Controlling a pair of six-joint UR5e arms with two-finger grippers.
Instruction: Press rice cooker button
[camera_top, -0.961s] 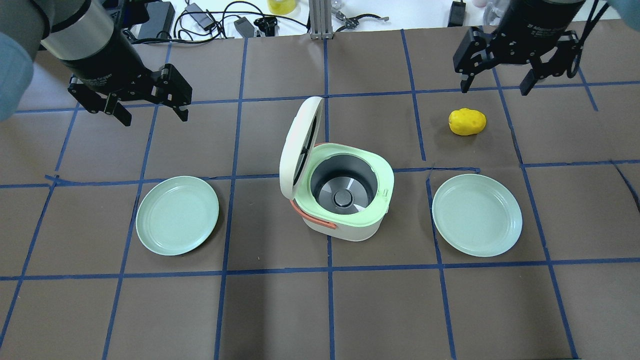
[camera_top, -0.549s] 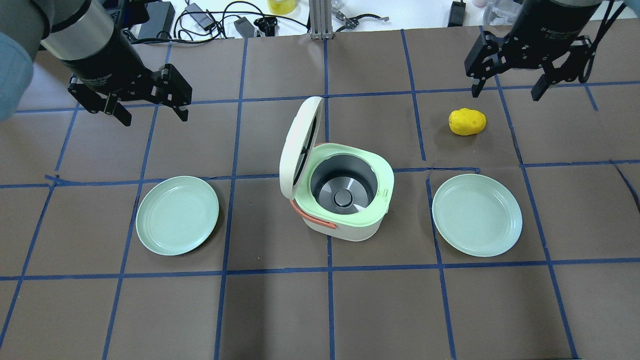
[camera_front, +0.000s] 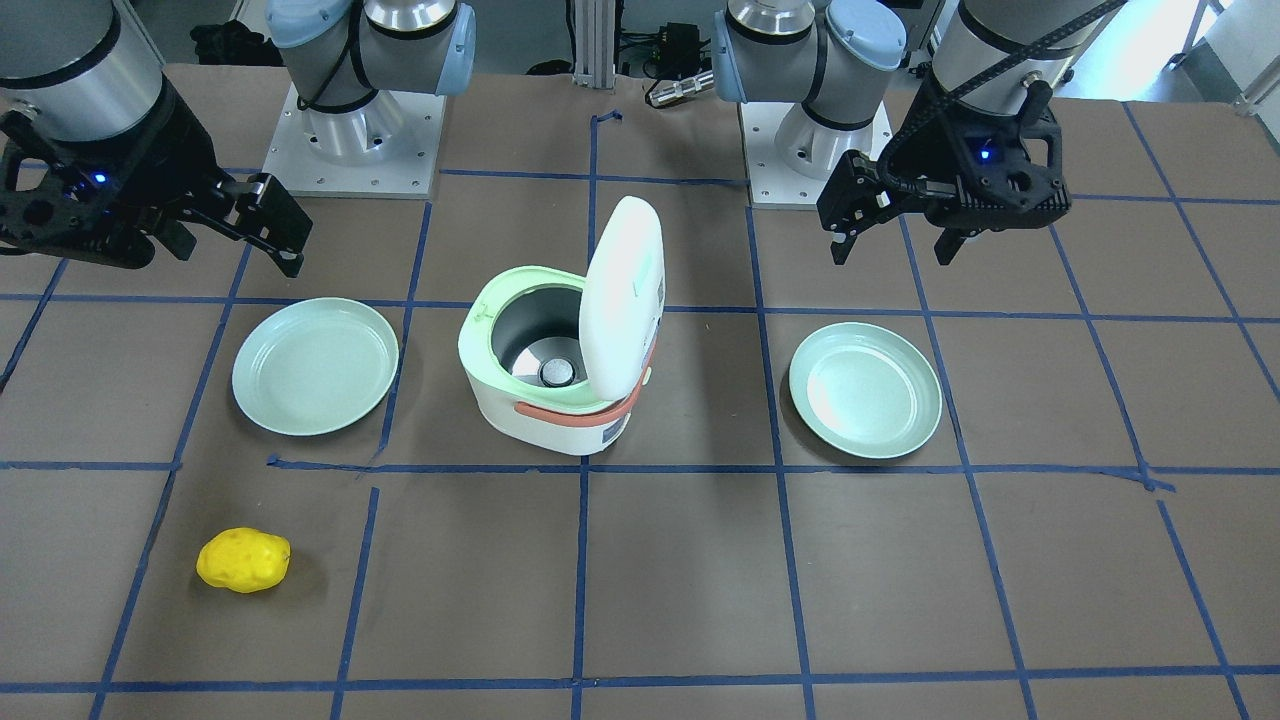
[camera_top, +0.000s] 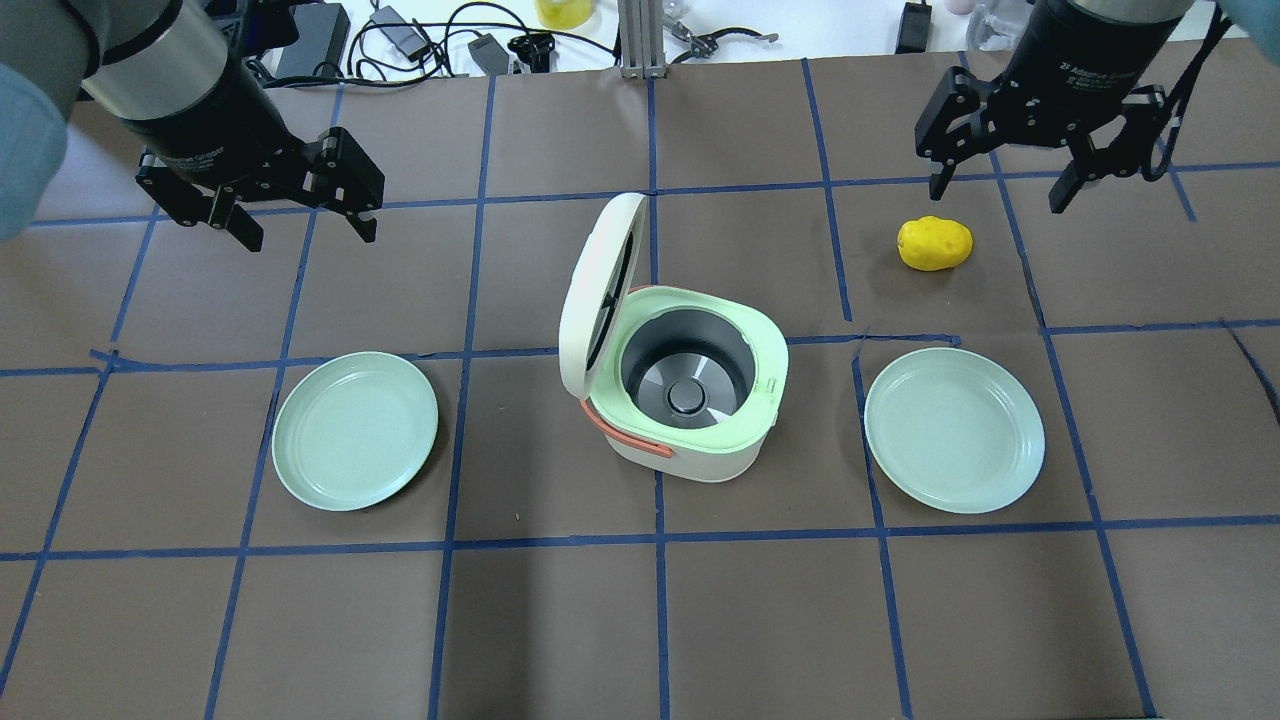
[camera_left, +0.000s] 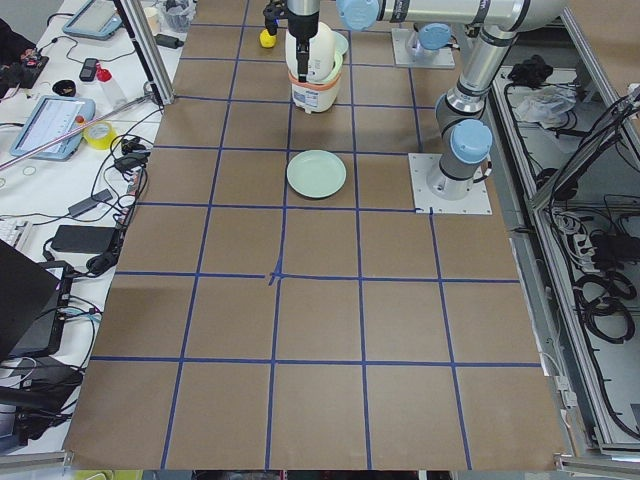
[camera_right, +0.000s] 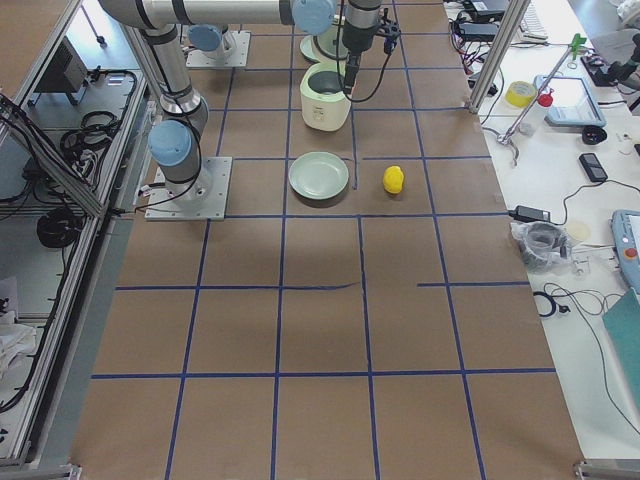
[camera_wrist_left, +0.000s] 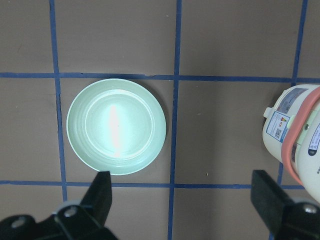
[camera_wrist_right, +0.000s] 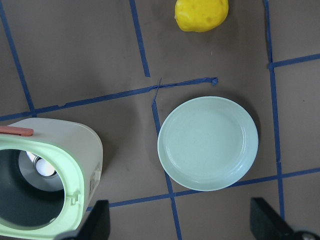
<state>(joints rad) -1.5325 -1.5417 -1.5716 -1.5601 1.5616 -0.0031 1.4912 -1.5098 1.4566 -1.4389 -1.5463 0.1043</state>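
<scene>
Brown table (camera_top: 700, 620) bears rice cooker (camera_top: 700, 462), labels (camera_wrist_left: 276, 124) unreadable.

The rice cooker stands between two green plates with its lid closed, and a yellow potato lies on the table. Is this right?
No: the lid is open, standing up, as the overhead view shows. The rice cooker does stand between the two green plates, and the yellow potato lies on the table.
</scene>
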